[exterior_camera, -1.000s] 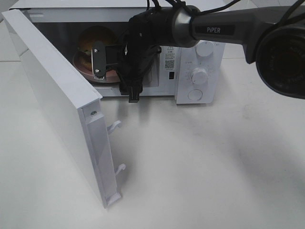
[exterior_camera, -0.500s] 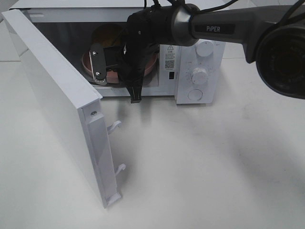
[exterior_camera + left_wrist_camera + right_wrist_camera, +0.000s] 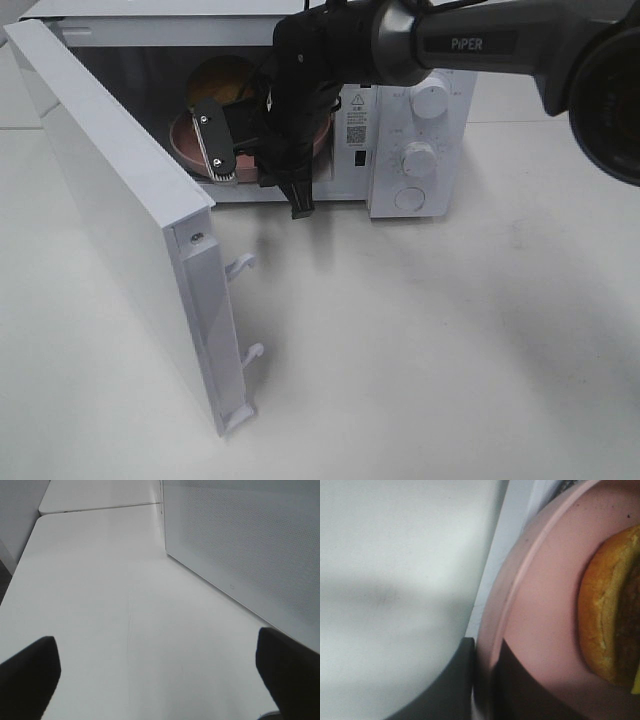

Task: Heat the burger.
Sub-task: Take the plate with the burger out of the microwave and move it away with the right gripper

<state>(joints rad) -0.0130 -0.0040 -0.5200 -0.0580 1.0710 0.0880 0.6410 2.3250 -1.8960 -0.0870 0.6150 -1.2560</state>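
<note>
Now the right hand (image 3: 262, 150) grasps the pink plate (image 3: 540, 615) with the burger (image 3: 610, 610) inside the microwave (image 3: 420, 150); next it should pull it out.

Most of the burger (image 3: 222, 76) is hidden inside the microwave (image 3: 420, 150) behind the right gripper (image 3: 262, 165) and its arm, so only the bun's dome shows; the right wrist view cuts it at the frame edge. The pink plate (image 3: 185, 140) is likewise largely covered. Only two dark, blurred fingertips (image 3: 27, 672) of the left gripper show, cut off by the frame.
</note>
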